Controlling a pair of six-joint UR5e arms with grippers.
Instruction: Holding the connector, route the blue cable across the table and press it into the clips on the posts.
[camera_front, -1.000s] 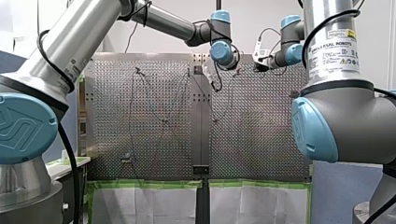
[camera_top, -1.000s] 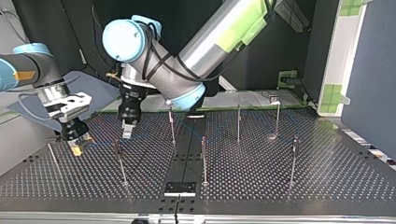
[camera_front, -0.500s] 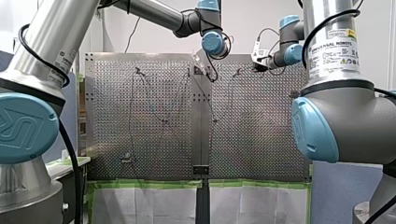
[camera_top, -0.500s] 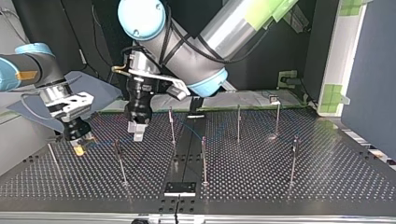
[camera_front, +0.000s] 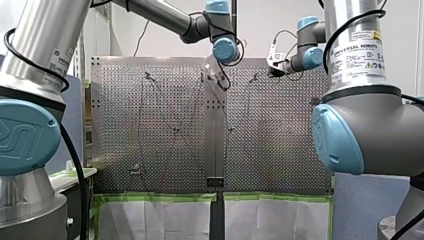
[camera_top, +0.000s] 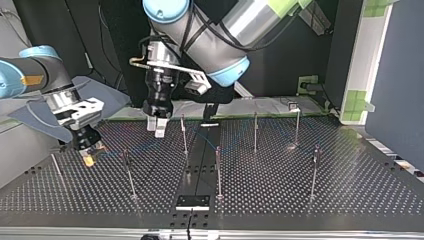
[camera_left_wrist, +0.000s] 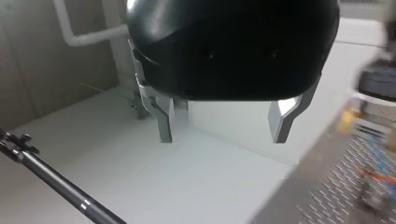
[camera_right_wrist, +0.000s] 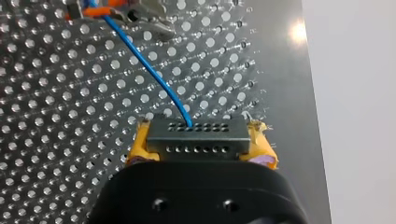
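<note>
One perforated bench (camera_top: 300, 200) carries several thin posts (camera_top: 218, 170). Above it the left end effector (camera_left_wrist: 223, 126) hangs open and empty. At the top view's left, the right end effector (camera_top: 89, 159) clamps the connector (camera_right_wrist: 196, 137) in yellow pads (camera_right_wrist: 140, 148). It should draw the blue cable (camera_right_wrist: 144, 65) taut and level before pressing.

Thin posts (camera_top: 218, 167) stand across the perforated table (camera_top: 350, 190). My left gripper (camera_top: 156, 126), fingers apart, hangs near the far edge, just beside 1 post (camera_top: 184, 134). The blue cable (camera_right_wrist: 148, 69) runs low from the connector (camera_right_wrist: 196, 137) clamped in my right gripper (camera_top: 89, 159) and bars passage there. At the top view's right the gaps are wider.
</note>
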